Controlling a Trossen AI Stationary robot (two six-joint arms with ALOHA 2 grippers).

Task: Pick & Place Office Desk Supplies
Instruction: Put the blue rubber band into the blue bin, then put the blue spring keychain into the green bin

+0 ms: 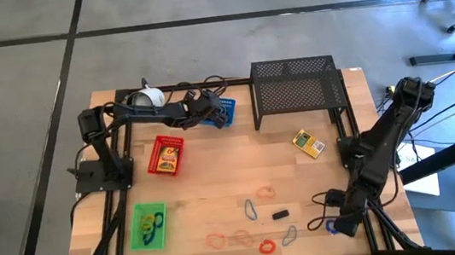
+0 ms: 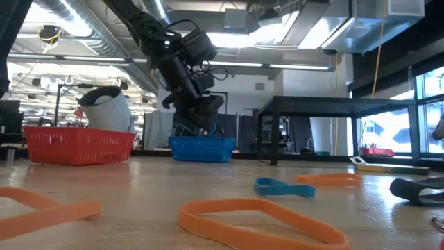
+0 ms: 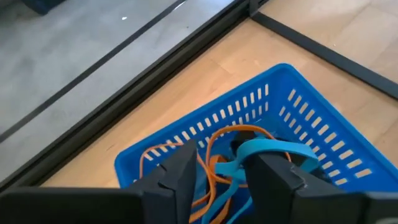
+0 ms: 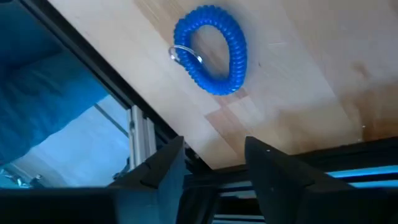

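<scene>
left gripper [image 3: 217,180] over blue tray [image 3: 311,118] at worktop's far edge, fingers apart, nothing held; bands [image 3: 249,149] lie inside. right gripper [image 4: 211,165] near-right corner, fingers apart, empty, blue coil [image 4: 211,50] just beside.

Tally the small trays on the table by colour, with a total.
red tray: 1
blue tray: 1
green tray: 1
Total: 3

high: straight down | low: tabletop level | both wrists: close, probably downward | shared: blue tray [image 1: 224,111]
</scene>
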